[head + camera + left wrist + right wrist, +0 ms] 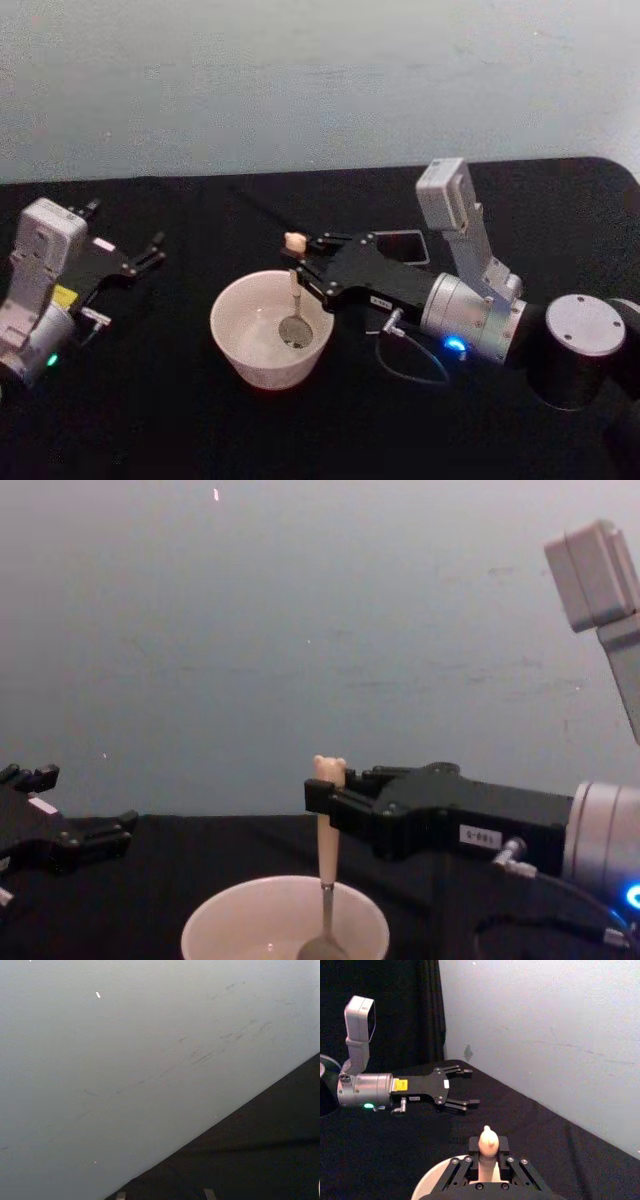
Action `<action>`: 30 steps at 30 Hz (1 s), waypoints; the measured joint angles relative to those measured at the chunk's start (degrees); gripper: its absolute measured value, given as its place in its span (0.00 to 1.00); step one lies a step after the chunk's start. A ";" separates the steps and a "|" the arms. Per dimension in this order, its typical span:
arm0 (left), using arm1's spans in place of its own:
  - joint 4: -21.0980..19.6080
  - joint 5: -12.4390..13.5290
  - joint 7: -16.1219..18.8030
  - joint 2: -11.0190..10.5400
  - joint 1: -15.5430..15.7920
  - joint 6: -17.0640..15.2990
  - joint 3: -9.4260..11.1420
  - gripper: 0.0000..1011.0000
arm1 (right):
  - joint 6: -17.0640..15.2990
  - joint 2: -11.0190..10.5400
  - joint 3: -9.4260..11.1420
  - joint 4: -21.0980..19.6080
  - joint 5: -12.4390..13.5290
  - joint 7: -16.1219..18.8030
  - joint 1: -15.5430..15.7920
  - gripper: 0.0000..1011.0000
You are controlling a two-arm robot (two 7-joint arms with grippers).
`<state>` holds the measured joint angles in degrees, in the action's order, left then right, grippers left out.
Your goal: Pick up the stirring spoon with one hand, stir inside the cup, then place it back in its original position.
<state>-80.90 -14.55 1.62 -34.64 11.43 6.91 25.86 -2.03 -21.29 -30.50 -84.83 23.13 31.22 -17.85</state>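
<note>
Stirring spoon (294,295) stands close to upright in the cup (232,345). Its metal bowl is down at the cup's bottom and its peach handle with the little bear head pokes up above the rim. The cup sits about midway along the desk (150,420), nearer the front edge than the wall side.

The right gripper (303,262) reaches in from the right edge of the desk, and its jaws are closed on the spoon's handle just under the bear head. From the chest view the hold looks firm, with the stem hanging straight down into the cup. Just behind that gripper, toward the far edge, lies a dark square holder (425,245).

The left gripper (125,232) is parked over by the left edge, well apart from the cup. Its jaws are spread wide and hold nothing.

To my eye, the pick-up is done and the spoon is where the stirring happens, so the job is somewhere in its middle stretch. I can't tell from one look how much of the stirring is done. What's left is to finish the stirring, lift the spoon clear of the rim and put it back where it came from. The holder looks a likely resting place for it, though that's only a guess.
</note>
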 joint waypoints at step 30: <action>0.00 0.00 0.00 0.00 0.00 0.00 0.00 0.99 | -9.22 1.55 7.29 -4.12 13.96 -8.24 -1.22 0.21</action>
<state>-80.90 -14.55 1.62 -34.65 11.43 6.91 25.86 -11.25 -19.74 -23.20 -88.95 37.10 22.98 -19.08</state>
